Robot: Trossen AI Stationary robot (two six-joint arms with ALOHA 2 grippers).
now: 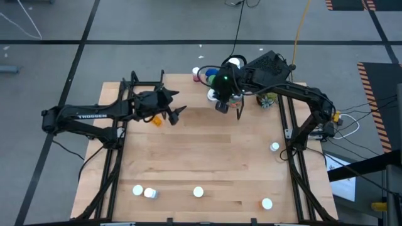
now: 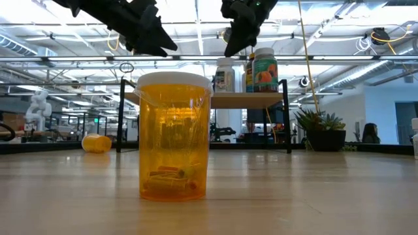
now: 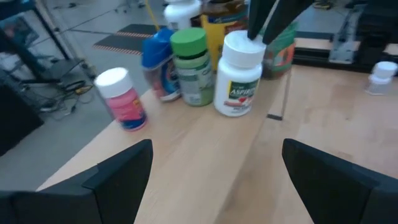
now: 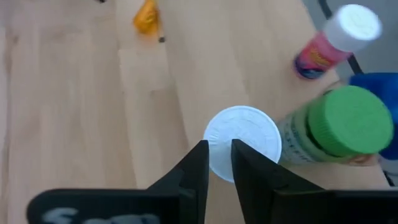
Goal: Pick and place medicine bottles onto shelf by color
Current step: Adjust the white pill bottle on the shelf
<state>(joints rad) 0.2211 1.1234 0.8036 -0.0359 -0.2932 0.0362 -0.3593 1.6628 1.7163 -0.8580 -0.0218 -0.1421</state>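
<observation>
The shelf (image 3: 205, 143) stands at the table's far edge. On it stand medicine bottles: a pink one (image 3: 123, 99), a blue one (image 3: 157, 62), a green-capped one (image 3: 190, 65) and a white one (image 3: 239, 78). My right gripper (image 4: 219, 163) hangs slightly open right over the white bottle's cap (image 4: 244, 143), pointing down. My left gripper (image 3: 214, 174) hovers open to the left of the shelf, level, facing the bottles with nothing between its fingers. An orange bottle (image 1: 156, 120) lies on its side on the table below the left gripper. My right gripper has its fingertips (image 3: 256, 31) just at the top of the white bottle's cap (image 3: 244, 46), coming from above. I cannot tell whether they touch it. The bottle stands upright on the shelf.
A tall orange white-capped bottle (image 2: 173, 137) stands on the table close to the low camera. Several more white-capped bottles (image 1: 143, 191) (image 1: 267, 203) (image 1: 274, 147) stand near the front and right edges. A potted plant (image 1: 267, 100) sits right of the shelf. The middle of the table is bare wood.
</observation>
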